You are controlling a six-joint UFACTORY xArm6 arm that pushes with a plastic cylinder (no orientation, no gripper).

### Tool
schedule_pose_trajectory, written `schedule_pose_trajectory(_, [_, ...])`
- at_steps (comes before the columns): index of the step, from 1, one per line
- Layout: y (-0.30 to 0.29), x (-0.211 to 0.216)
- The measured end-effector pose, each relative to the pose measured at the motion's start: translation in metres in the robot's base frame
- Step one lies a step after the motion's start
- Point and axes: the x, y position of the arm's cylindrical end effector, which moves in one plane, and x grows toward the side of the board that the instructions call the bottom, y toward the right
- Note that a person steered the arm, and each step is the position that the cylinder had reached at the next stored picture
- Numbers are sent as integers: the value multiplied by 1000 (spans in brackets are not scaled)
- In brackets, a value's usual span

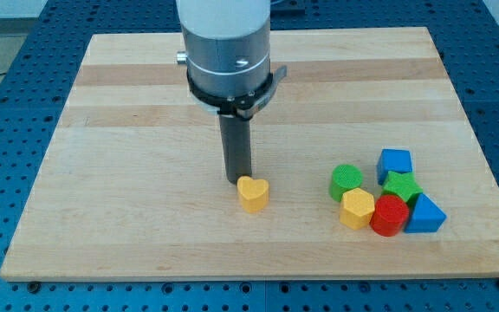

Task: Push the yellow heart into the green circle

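My tip point(236, 179), a bare rod w/ no jaws, touches the yellow heart point(252, 193) at its upper-left. Heart sits left of green circle point(346, 182), well apart. Prob. light, hard, slippery; push its left side.

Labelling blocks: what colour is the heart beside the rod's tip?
Yellow: the heart in the camera view, just right of my tip.

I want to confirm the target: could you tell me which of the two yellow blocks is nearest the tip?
The yellow heart, alone beside my tip; the other yellow block sits in the right-hand cluster.
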Motion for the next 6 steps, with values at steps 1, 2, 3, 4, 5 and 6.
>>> schedule_pose_trajectory(1, [-28, 18])
schedule_pose_trajectory(2, [-47, 41])
schedule_pose_trajectory(3, [-43, 56])
schedule_pose_trajectory(4, [-25, 48])
schedule_pose_trajectory(5, [32, 32])
schedule_pose_trajectory(6, [87, 21])
